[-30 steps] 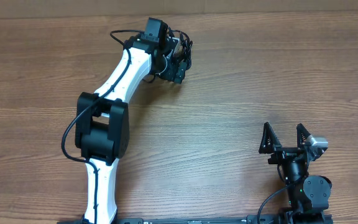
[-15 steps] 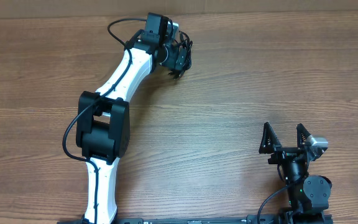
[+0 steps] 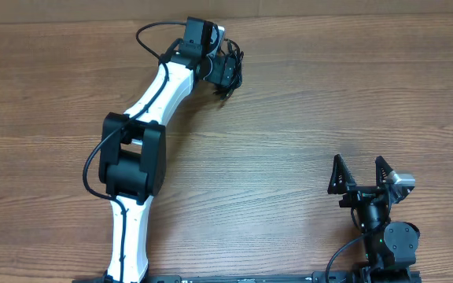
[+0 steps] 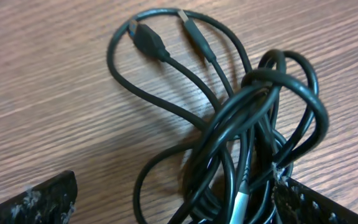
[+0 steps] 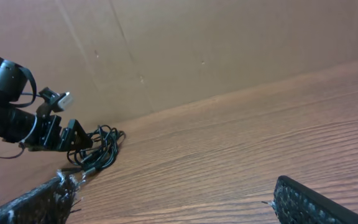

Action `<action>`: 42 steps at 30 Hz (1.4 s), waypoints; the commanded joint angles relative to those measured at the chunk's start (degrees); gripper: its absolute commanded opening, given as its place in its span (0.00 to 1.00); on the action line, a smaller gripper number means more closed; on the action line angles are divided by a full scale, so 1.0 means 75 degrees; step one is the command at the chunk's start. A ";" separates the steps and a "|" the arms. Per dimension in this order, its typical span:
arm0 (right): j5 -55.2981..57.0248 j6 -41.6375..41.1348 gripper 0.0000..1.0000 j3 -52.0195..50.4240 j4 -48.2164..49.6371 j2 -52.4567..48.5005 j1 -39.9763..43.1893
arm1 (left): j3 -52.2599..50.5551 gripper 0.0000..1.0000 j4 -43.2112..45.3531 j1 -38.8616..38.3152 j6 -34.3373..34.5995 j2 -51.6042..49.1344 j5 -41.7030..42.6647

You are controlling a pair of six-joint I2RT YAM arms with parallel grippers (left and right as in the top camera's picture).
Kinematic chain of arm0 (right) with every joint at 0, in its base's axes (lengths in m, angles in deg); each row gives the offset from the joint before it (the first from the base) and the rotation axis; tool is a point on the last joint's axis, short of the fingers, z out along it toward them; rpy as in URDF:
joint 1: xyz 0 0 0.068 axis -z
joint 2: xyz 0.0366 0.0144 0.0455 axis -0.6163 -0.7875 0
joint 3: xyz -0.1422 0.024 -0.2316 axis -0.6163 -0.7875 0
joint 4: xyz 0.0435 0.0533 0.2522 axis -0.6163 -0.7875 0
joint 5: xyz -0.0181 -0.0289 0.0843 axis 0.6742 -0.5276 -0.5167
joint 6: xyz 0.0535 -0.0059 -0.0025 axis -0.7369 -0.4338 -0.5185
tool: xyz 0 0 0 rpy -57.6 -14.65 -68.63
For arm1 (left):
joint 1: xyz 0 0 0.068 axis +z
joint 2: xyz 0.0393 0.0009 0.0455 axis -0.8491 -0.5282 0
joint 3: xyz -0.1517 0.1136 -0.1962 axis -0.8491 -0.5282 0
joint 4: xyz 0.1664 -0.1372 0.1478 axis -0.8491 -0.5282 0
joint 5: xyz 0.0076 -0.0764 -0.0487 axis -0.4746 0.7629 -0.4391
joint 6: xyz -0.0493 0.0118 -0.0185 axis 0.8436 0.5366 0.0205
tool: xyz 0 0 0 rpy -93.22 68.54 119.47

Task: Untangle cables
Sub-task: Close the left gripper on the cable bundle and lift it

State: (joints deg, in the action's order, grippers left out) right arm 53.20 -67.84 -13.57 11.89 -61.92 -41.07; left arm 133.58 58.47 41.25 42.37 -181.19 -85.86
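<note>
The cables [image 3: 237,63] lie as one bunch of thin black cords near the table's far edge. In the left wrist view the cables [image 4: 247,106] form tangled loops, with two small plug ends [image 4: 146,38] lying side by side beyond the knot. My left gripper [image 3: 225,75] is open over the bunch. Its fingers [image 4: 39,200] stand wide apart with part of the knot between them, not clamped. My right gripper [image 3: 359,165] stands open near the front right, far from the cables, with nothing between its fingers [image 5: 319,205]. The right wrist view shows the cables [image 5: 101,149] in the distance.
A brown cardboard wall [image 5: 216,43] runs along the table's far edge just behind the bunch. The left arm [image 3: 160,98] stretches diagonally across the left half of the wooden table [image 3: 329,94].
My left gripper has shifted a little toward the far edge, closer onto the bunch. The right arm has not moved.
</note>
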 commanded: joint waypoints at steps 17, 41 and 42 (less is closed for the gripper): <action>0.0096 0.0058 1.00 -0.0079 0.0044 0.0064 0.0020 | 0.0055 0.96 0.0143 -0.0044 0.0044 -0.0291 0.0224; 0.0096 0.0058 1.00 -0.0079 0.0044 0.0064 0.0020 | 0.0064 0.04 0.0102 -0.0058 0.0047 -0.0277 0.0807; 0.0096 0.0058 1.00 -0.0079 0.0044 0.0064 0.0020 | 0.0067 0.04 0.0079 -0.0058 0.0044 -0.0245 0.0883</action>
State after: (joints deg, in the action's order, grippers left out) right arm 53.20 -67.82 -13.57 11.89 -61.92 -41.07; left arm 133.58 59.50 41.21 42.57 -183.03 -82.80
